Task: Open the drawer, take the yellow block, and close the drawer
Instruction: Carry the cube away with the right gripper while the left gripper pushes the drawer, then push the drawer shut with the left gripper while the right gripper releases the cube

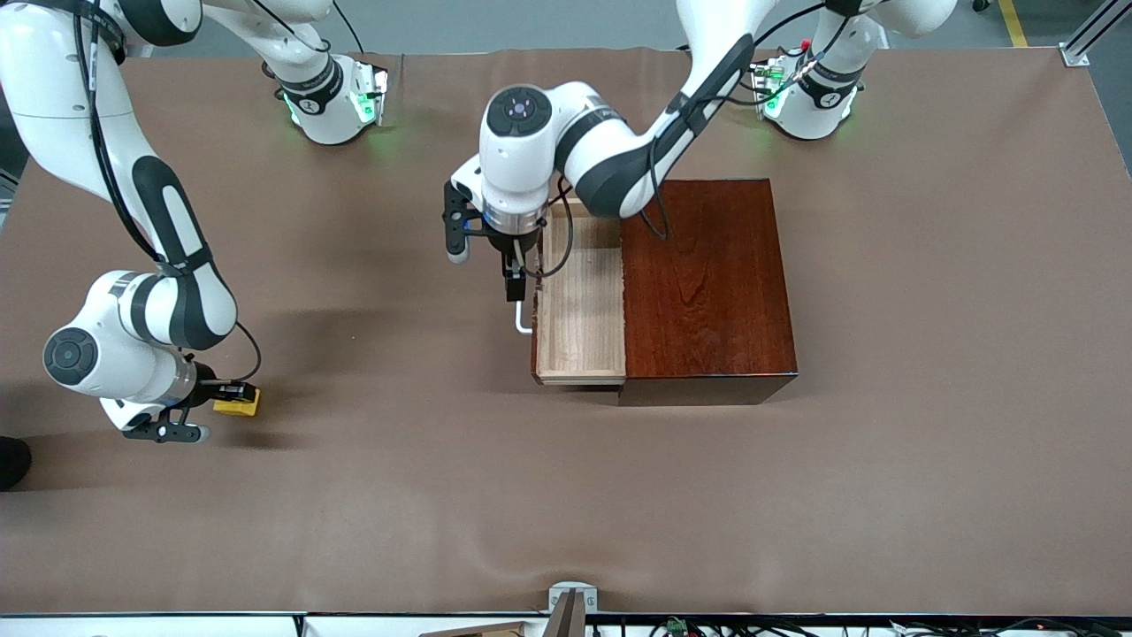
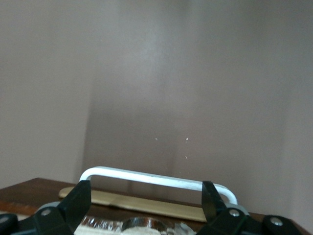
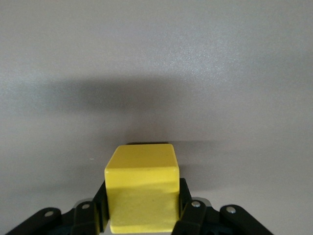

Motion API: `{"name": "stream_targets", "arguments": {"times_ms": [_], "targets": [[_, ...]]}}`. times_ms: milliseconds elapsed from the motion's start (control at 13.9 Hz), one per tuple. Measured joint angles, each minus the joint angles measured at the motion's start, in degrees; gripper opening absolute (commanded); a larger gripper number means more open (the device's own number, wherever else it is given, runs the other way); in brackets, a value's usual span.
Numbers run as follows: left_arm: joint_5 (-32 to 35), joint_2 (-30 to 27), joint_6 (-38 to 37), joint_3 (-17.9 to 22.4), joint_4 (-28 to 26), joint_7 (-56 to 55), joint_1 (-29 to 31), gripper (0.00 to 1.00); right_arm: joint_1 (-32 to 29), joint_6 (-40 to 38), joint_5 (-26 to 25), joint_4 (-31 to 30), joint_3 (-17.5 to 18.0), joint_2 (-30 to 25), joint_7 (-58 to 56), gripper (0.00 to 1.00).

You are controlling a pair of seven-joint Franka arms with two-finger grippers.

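Observation:
The drawer (image 1: 579, 310) is pulled out of the dark reddish-brown wooden box (image 1: 707, 283), toward the right arm's end of the table; its pale wood inside shows nothing in it. My left gripper (image 1: 515, 287) is open at the drawer's white handle (image 1: 523, 320). In the left wrist view its fingers (image 2: 80, 196) stand wide apart, with the handle (image 2: 156, 177) just past the tips of the left gripper (image 2: 146, 187). My right gripper (image 1: 225, 396) is shut on the yellow block (image 1: 239, 404), low over the table near the right arm's end. The right wrist view shows the block (image 3: 142, 171) clamped in the right gripper (image 3: 142, 198).
A brown cloth (image 1: 566, 495) covers the table. The arm bases (image 1: 332, 97) stand along the edge farthest from the front camera. A metal fitting (image 1: 570, 602) sits at the nearest edge. A dark object (image 1: 13, 460) shows at the edge by the right arm.

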Motion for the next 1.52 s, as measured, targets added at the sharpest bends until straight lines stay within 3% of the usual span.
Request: {"name": "stream_targets", "arguments": {"times_ms": [577, 1155, 1515], "targets": [[0.00, 2.42, 0.36, 0.45, 0.10, 0.99, 0.53, 1.00, 0.08, -3.69, 0.00, 1.42, 0.73, -2.29, 1.82, 1.00], [0.00, 2.36, -3.76, 0.40, 1.22, 2.57, 2.21, 1.00, 4.54, -24.67, 0.00, 3.51, 1.61, -20.08, 2.51, 1.00], [1.16, 2.20, -9.40, 0.32, 2.25, 3.63, 2.04, 1.00, 4.78, -40.09, 0.00, 9.48, 1.27, -27.66, 2.61, 1.00]]}}
